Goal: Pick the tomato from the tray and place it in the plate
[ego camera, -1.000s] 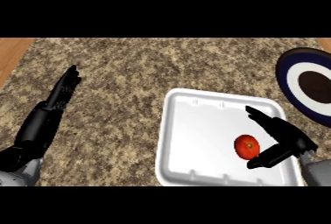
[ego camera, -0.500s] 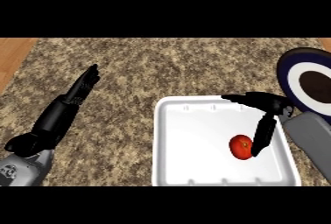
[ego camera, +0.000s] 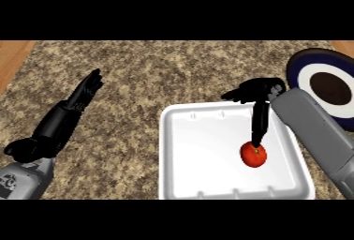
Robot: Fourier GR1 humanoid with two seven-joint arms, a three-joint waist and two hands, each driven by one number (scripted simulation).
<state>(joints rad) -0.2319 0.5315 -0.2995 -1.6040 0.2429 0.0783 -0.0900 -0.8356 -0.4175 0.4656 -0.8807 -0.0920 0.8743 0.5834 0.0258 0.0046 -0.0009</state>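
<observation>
A red tomato lies in the right half of the white tray. My right hand hangs over the tray's far right corner, open. Its long straight thumb points down toward the tomato, and its tip ends at the tomato's top edge. The fingers stick out to the left. The grey right forearm covers the tray's right rim. The plate, dark blue with a white ring and a brown centre, sits at the far right beyond the arm. My left hand rests open at the left, fingers up.
The tray and plate stand on a speckled brown-grey counter top. A strip of wood shows at the far left edge. The left forearm lies along the counter's left side.
My right hand has swung from the tray's right side to above the tomato, thumb now pointing down at it. The tomato has stayed in place. The left hand has shifted slightly.
</observation>
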